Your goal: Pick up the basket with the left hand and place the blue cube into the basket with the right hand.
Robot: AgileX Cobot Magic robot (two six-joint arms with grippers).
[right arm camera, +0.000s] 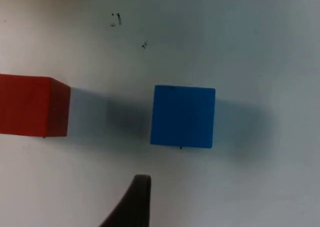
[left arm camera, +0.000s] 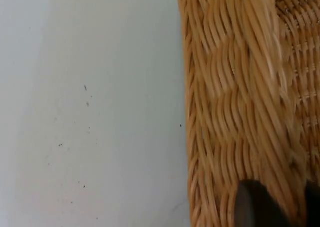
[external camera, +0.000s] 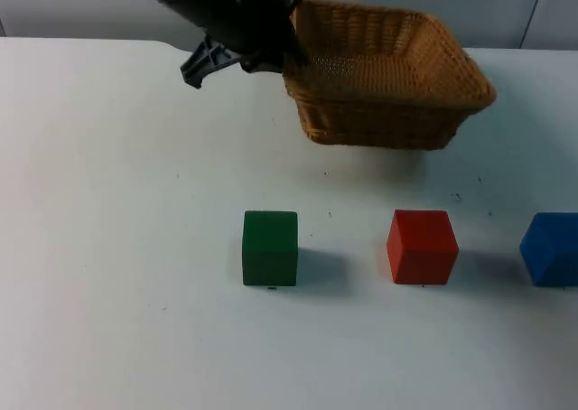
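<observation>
The woven wicker basket (external camera: pixel 388 76) hangs tilted over the far side of the table, and my left gripper (external camera: pixel 287 51) is shut on its left rim. The left wrist view looks along the basket's outer wall (left arm camera: pixel 235 112), with a black fingertip (left arm camera: pixel 255 207) pressed against the weave. The blue cube (external camera: pixel 551 247) rests on the table at the right edge of the top view. My right gripper (right arm camera: pixel 135 202) hovers above the table just short of the blue cube (right arm camera: pixel 183 116) and does not touch it.
A red cube (external camera: pixel 422 246) stands left of the blue one, and it appears again in the right wrist view (right arm camera: pixel 32 106). A green cube (external camera: pixel 270 247) sits near the table's middle. The white table (external camera: pixel 108 247) is bare on the left.
</observation>
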